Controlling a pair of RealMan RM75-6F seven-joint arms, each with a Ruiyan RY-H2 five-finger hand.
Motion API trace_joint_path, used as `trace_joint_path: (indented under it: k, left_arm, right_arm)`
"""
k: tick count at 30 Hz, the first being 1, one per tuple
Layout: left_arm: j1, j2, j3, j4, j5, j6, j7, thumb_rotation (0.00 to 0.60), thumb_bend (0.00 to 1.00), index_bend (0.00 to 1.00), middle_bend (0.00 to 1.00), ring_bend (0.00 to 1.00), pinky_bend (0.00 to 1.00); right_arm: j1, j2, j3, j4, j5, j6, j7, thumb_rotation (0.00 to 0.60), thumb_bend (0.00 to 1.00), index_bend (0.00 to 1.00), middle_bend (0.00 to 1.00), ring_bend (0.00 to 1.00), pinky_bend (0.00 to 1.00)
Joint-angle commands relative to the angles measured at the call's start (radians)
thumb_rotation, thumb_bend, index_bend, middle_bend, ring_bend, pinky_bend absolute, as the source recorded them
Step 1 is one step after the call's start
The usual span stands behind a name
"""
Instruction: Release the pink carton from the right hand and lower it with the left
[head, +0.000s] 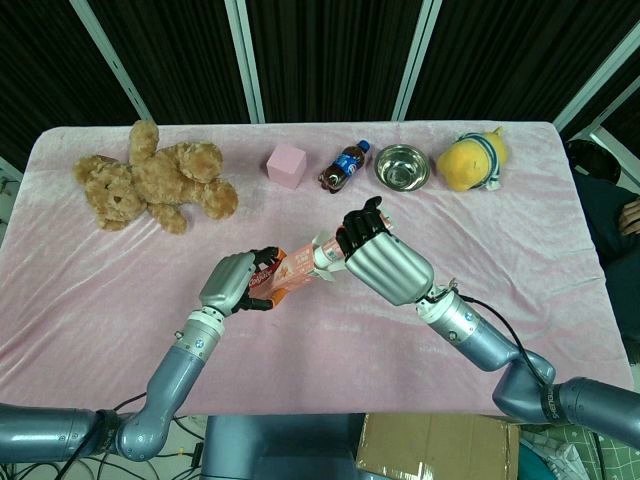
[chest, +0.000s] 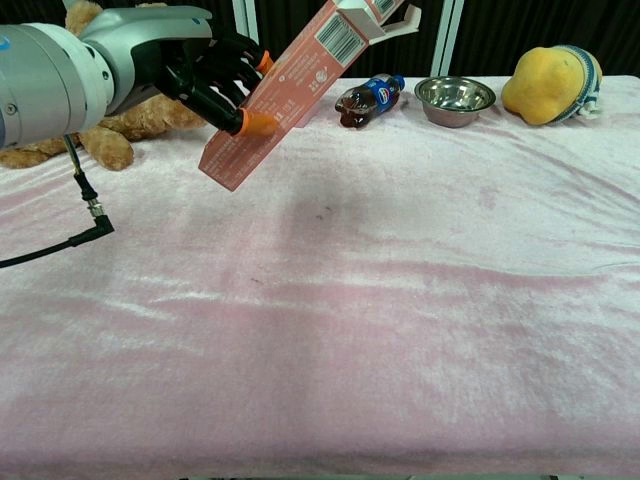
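The pink rectangular cardboard carton (chest: 290, 85) hangs tilted above the pink velvety table (chest: 400, 300), its top cut off in the chest view. The left hand (head: 232, 282) grips its lower end with orange-tipped fingers (chest: 255, 122). The right hand (head: 375, 252) is closed around its upper end, hiding the contact in the head view.

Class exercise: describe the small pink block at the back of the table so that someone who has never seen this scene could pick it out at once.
Start at the big brown teddy bear lying at the far left of the pink-covered table. Move right along the back row to the pink cube, which sits between the bear and the lying cola bottle. It is the row's only plain, flat-sided, box-shaped thing.
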Motion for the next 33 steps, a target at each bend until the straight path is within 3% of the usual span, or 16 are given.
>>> trace_joint_path:
  k: [1, 33]
  left_arm:
    - [0.001, 0.002, 0.002, 0.001, 0.002, -0.001, -0.002, 0.6, 0.47, 0.42, 0.36, 0.3, 0.41]
    - [0.0, 0.009, 0.011, -0.009, -0.005, 0.008, -0.003, 0.6, 0.47, 0.42, 0.36, 0.3, 0.41]
  right_arm:
    - [0.0, 0.001, 0.001, -0.001, 0.0, -0.002, -0.001, 0.6, 0.38, 0.67, 0.57, 0.49, 0.4]
    - [0.0, 0.013, 0.006, -0.008, -0.015, -0.013, -0.015, 0.6, 0.38, 0.67, 0.56, 0.49, 0.4]
